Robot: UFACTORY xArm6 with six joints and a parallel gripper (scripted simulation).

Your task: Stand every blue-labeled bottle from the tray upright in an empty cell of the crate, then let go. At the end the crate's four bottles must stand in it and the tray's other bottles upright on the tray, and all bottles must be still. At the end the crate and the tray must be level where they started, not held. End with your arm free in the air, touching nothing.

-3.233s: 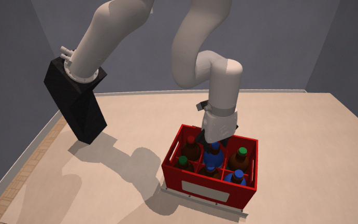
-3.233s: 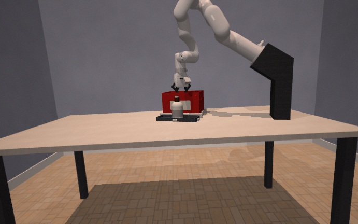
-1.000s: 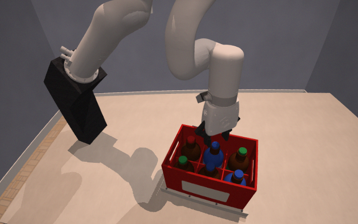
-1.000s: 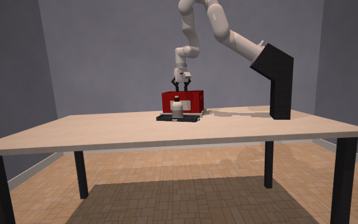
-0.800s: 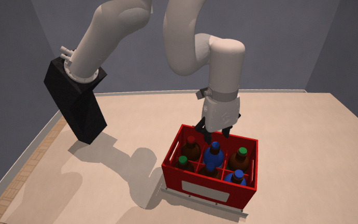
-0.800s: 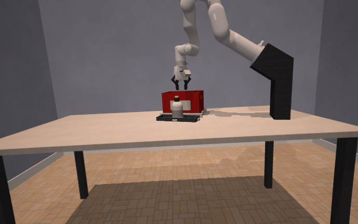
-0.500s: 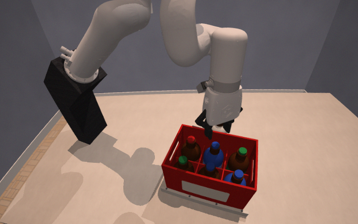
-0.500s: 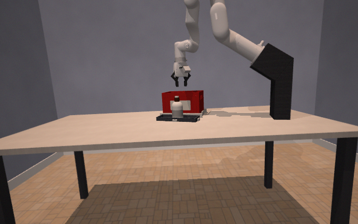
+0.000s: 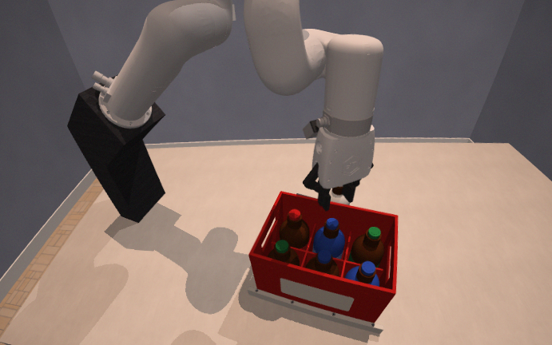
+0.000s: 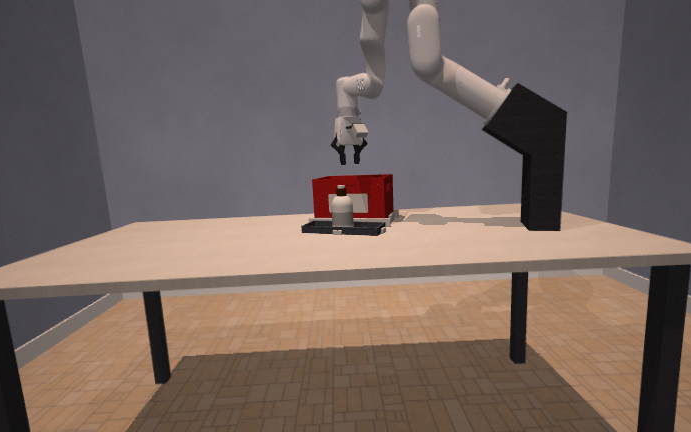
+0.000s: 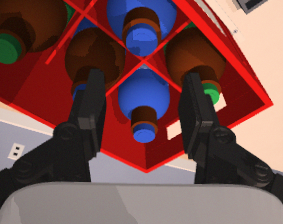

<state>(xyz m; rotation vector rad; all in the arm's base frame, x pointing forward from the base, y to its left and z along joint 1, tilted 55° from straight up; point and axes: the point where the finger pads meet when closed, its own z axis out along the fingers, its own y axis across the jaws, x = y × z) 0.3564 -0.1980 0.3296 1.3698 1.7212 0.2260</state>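
Note:
My gripper (image 9: 336,202) (image 10: 349,160) (image 11: 143,88) is open and empty above the crate, its fingers partly apart. The red crate (image 9: 267,274) (image 10: 320,198) stands level, with a bottle upright in every cell. One blue-labeled bottle (image 9: 329,242) (image 11: 142,12) is in the back middle cell, another (image 9: 363,275) (image 11: 143,95) in the front right cell. The others are brown: one red-capped (image 9: 294,233), two green-capped and one blue-capped. A white-labeled bottle (image 10: 342,206) stands upright on the black tray (image 10: 315,228). The crate hides most of the tray in the top view.
A low grey rail (image 9: 311,307) runs along the crate's front foot. The crate's walls (image 9: 389,239) and thin dividers rise around the bottles. The arm's black pedestal (image 9: 114,171) (image 10: 542,182) stands on the table, away from the crate.

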